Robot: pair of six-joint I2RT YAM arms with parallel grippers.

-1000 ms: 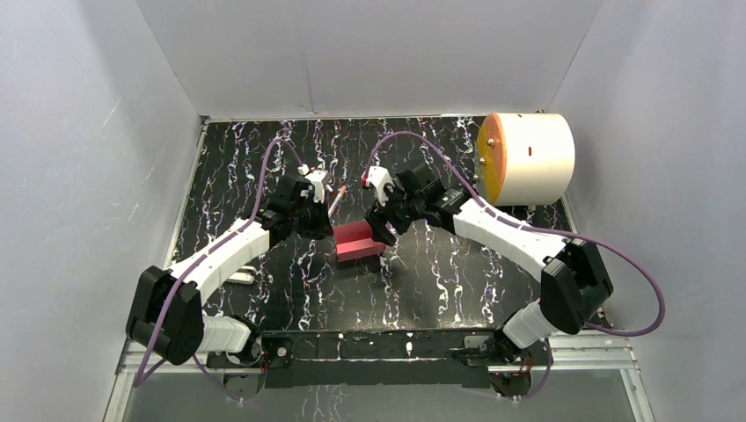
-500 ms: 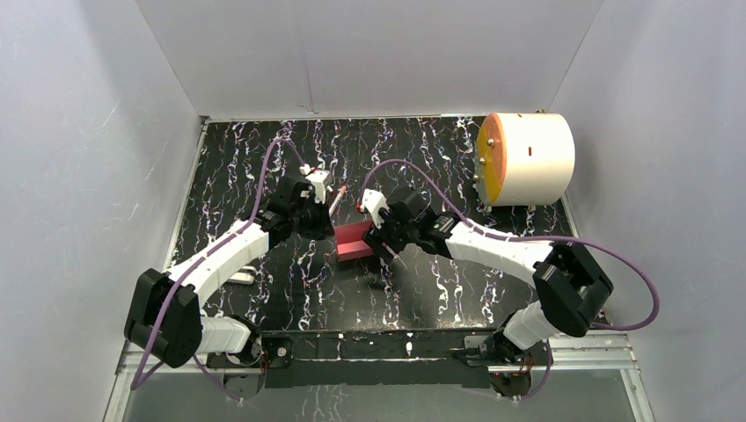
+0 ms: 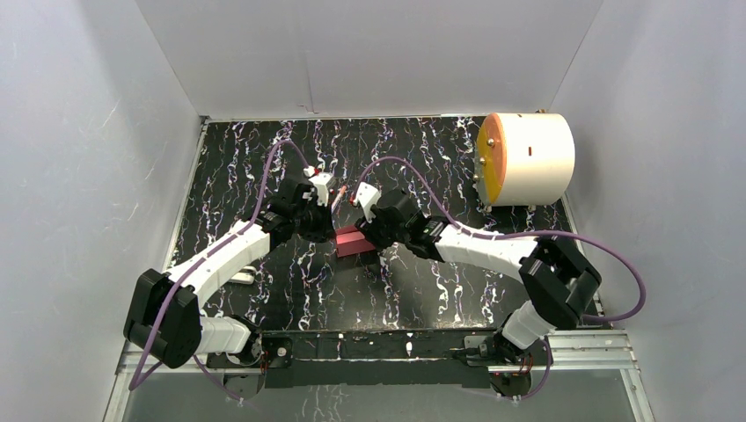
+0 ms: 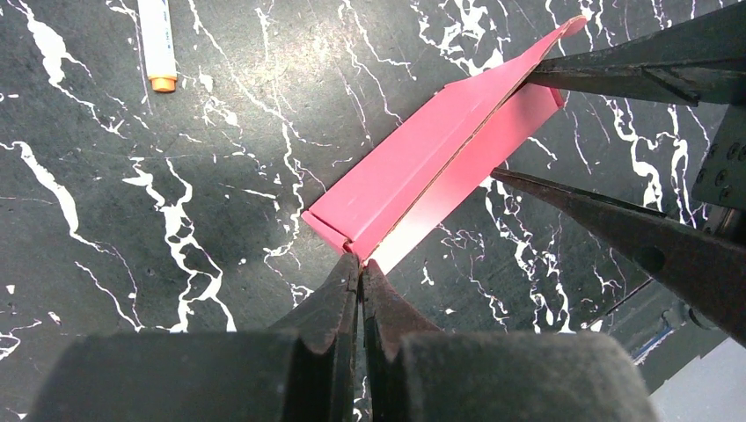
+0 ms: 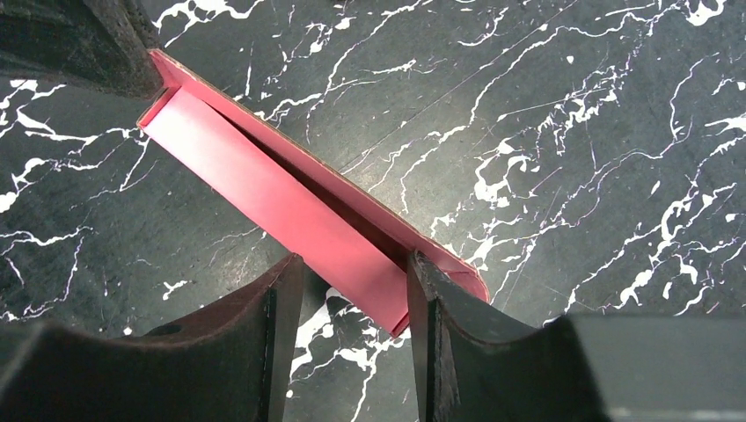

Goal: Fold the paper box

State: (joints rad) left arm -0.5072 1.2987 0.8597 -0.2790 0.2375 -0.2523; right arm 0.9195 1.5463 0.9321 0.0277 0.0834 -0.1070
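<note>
The paper box (image 3: 354,240) is red-pink card, partly folded into a long narrow trough, and is held up above the black marbled table (image 3: 440,290) between my two grippers. In the left wrist view the left gripper (image 4: 361,264) is shut, its tips pinching the near end edge of the box (image 4: 422,167). In the right wrist view the right gripper (image 5: 352,281) is open and straddles the other end of the box (image 5: 290,207). Its right finger (image 5: 427,299) stands at the gap between the pale panel and the back wall. The right fingers (image 4: 616,224) also show in the left wrist view.
A big white cylinder with an orange face (image 3: 525,158) stands at the back right. An orange-tipped pen (image 4: 158,44) lies beyond the box. A small white object (image 3: 242,277) lies near the left arm. White walls close in the table.
My right gripper has moved left and down onto the box's right end. The box now looks narrower and lower. The left gripper has stayed at the box's left end.
</note>
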